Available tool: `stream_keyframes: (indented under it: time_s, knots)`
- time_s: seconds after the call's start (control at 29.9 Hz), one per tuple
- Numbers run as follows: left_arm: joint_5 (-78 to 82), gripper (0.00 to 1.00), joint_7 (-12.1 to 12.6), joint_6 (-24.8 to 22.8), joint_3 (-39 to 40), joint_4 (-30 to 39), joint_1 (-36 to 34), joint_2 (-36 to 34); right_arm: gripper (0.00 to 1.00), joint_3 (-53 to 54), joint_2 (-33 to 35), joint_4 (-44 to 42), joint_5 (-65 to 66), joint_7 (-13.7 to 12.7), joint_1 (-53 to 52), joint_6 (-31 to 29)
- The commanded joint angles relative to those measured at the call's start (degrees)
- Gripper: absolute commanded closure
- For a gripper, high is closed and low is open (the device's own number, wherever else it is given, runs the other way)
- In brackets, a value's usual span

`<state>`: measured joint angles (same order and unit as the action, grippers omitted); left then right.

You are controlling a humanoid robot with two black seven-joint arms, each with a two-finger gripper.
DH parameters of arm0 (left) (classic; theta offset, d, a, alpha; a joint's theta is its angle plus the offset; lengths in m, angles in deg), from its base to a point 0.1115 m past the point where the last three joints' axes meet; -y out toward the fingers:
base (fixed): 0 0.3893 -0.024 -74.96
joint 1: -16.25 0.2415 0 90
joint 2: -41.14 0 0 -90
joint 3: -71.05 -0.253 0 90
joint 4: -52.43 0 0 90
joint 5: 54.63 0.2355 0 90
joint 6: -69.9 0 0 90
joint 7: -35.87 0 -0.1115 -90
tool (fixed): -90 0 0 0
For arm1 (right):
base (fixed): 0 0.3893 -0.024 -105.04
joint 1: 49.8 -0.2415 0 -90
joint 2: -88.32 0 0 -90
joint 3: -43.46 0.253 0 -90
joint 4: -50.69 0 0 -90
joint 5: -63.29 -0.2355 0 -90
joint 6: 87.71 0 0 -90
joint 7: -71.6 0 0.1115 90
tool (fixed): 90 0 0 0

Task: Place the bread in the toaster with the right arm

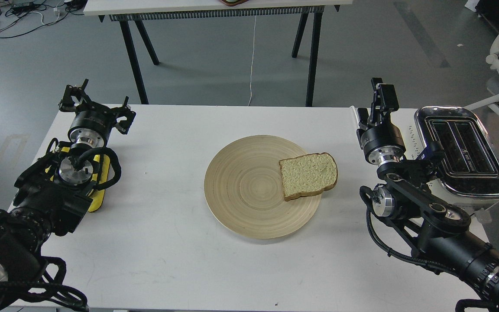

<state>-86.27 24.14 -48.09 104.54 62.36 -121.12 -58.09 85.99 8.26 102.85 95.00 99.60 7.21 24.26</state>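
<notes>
Finding: the task stands at its opening step; the bread (309, 174) has not been picked up. The slice lies flat on the right-hand part of the round wooden plate (241, 190), its rounded top toward the plate's right rim and that whole end sticking out past that rim. The plate sits mid-table on the white table (167, 260). The toaster (461, 151) stands at the table's right edge, its two slots empty as far as can be seen. The right arm (422, 216) enters from the lower right and lies just beside the toaster's left side, its forearm partly overlapping the toaster in this view. The right gripper (379, 97) points away from the camera, near the table's far edge, well apart from the bread and holding nothing; its fingers look close together, though they are parted, which is hard to tell from this angle. The left gripper (95, 106) rests over the table's far-left corner with its fingers spread and empty. Judgement: the next move calls for swinging the right gripper leftward and down to the slice, keeping the fingers parted, and taking the bread by an edge so it can be stood upright for a slot.
</notes>
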Motion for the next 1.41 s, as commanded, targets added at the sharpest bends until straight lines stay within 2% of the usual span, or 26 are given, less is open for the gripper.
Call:
stream_keyframes:
  time_s: [0.0,0.7,0.84,0.97,1.17,1.37]
  knots:
    - [0.0,0.00,0.0,0.0,0.0,0.0,0.0,0.0,0.02,-0.2,0.0,0.1,0.0,0.0,-0.1,0.1]
    - [0.0,0.00,0.0,0.0,0.0,0.0,0.0,0.0,0.02,-0.4,-0.2,0.2,0.8,0.0,-0.5,0.4]
    - [0.0,0.00,0.0,0.0,0.0,0.0,0.0,0.0,0.02,-0.7,-0.2,0.1,1.9,0.0,-0.4,2.2]
    - [0.0,0.00,0.0,0.0,0.0,0.0,0.0,0.0,0.02,-4.6,-0.4,0.0,4.2,0.0,-0.6,6.0]
    - [0.0,0.00,0.0,0.0,0.0,0.0,0.0,0.0,0.02,-11.1,-0.3,-0.1,4.7,0.0,-1.1,6.0]
    - [0.0,0.00,0.0,0.0,0.0,0.0,0.0,0.0,0.02,-11.7,0.0,-0.6,4.8,0.0,-0.2,6.0]
